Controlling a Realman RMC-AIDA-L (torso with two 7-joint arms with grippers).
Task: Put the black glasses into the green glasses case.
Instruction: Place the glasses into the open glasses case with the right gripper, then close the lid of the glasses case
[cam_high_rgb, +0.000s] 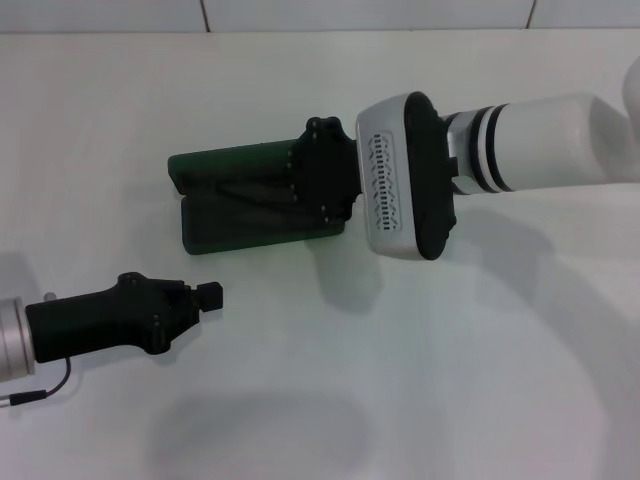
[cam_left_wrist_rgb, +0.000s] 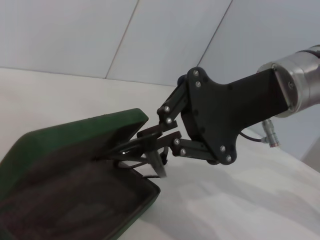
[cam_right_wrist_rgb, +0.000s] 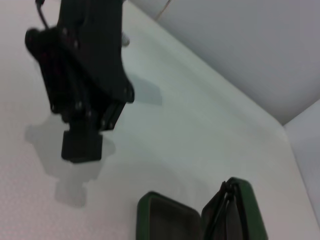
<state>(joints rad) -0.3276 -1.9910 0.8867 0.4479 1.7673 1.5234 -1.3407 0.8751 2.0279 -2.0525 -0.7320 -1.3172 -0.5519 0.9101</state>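
Note:
The green glasses case (cam_high_rgb: 235, 228) lies open at the table's middle left, with its lid (cam_left_wrist_rgb: 75, 132) raised. My right gripper (cam_high_rgb: 322, 185) reaches over the case's right end. In the left wrist view its fingers (cam_left_wrist_rgb: 159, 162) are shut on the thin black glasses (cam_left_wrist_rgb: 129, 149), which hang just above the case's dark lining near the hinge. The right wrist view shows the case (cam_right_wrist_rgb: 165, 220) with dark frame lines (cam_right_wrist_rgb: 225, 202) at the hinge. My left gripper (cam_high_rgb: 210, 296) hovers shut and empty above the table in front of the case, apart from it.
The white table (cam_high_rgb: 400, 380) runs to a pale wall at the back. A thin cable (cam_high_rgb: 45, 390) trails from the left wrist near the front left edge. The right forearm (cam_high_rgb: 540, 140) stretches over the right side of the table.

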